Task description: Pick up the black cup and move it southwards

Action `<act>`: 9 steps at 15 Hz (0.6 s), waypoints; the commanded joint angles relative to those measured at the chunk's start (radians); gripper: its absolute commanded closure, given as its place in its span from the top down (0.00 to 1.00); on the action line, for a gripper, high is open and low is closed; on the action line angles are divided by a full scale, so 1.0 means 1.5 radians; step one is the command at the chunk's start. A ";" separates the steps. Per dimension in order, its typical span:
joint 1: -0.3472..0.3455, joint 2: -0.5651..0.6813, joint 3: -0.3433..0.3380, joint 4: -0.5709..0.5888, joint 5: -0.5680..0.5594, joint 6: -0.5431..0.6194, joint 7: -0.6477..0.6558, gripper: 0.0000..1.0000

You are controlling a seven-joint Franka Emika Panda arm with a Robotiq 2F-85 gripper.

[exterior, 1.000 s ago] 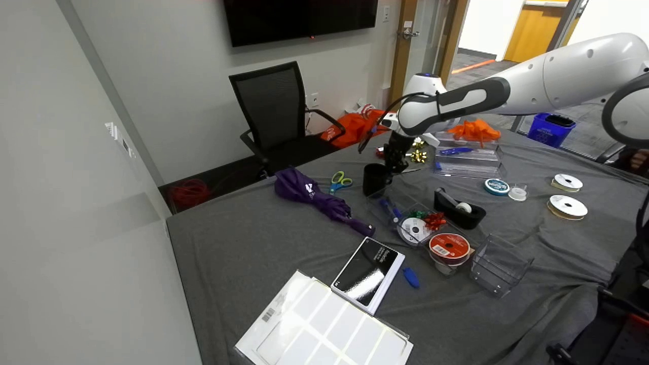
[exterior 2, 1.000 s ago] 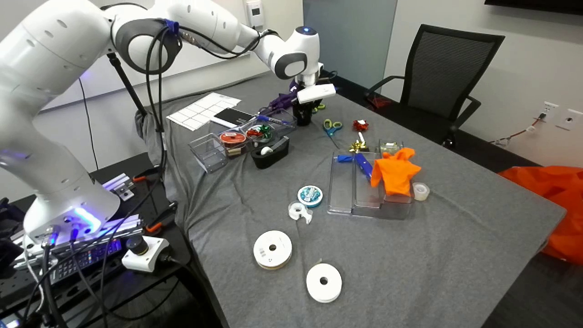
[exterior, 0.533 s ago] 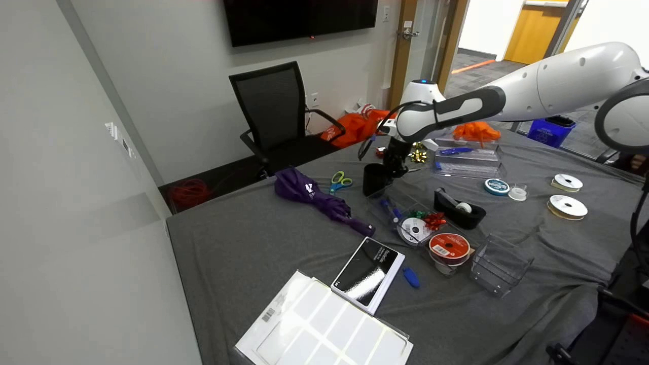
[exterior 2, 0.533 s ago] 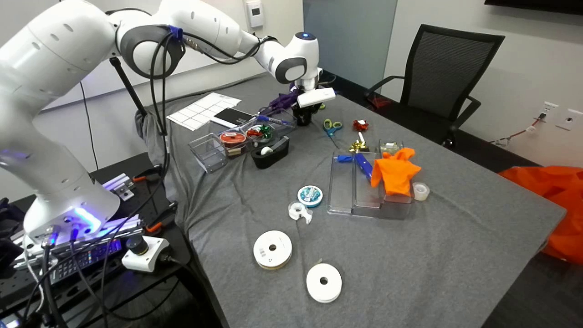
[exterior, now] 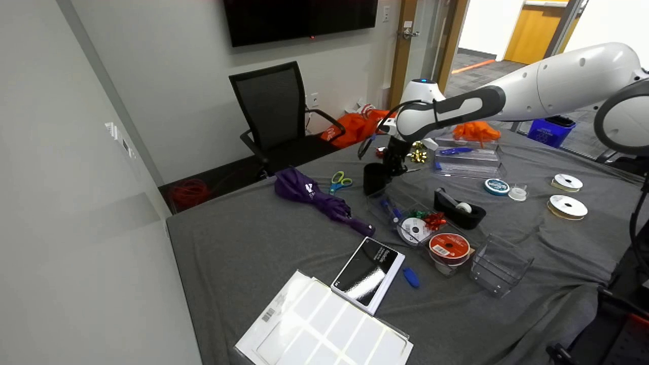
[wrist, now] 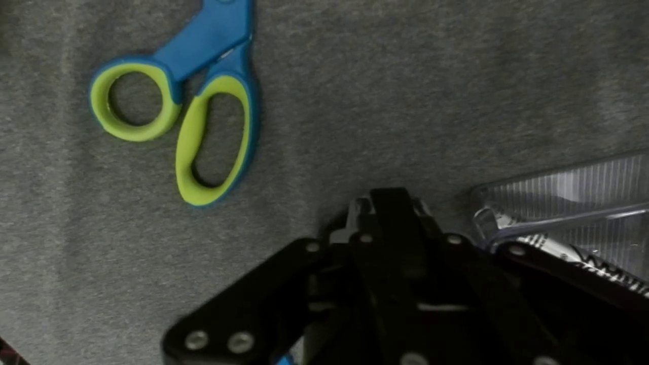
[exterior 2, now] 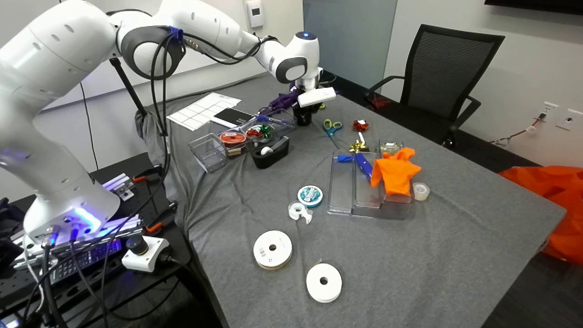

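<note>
Grey cloth [exterior: 243, 243] carries a clear, ribbed plastic tray [wrist: 578, 185]; just beside it, the black two-finger gripper [wrist: 390, 207] overlaps the upright matte-black cylindrical cup [exterior: 374, 180], clamped or not I cannot tell. A shallow pinch could drop the cup against the tray.

The grey cloth-covered table [exterior: 243, 243] carries a purple fabric umbrella [exterior: 322, 199], a black tape dispenser [exterior: 459, 217] and two round white spools [exterior 2: 273, 258].

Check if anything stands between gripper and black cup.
Nothing visible: in an exterior view, the gripper is right at the black cup; too dark to tell contact. In the wrist view, the clear tray lies to one side.
</note>
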 commanded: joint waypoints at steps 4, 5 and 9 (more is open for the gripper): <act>-0.068 -0.110 0.050 -0.101 0.045 0.016 -0.085 0.05; -0.079 -0.125 0.054 -0.118 0.053 0.017 -0.104 0.05; -0.119 -0.186 0.055 -0.193 0.073 0.011 -0.191 0.05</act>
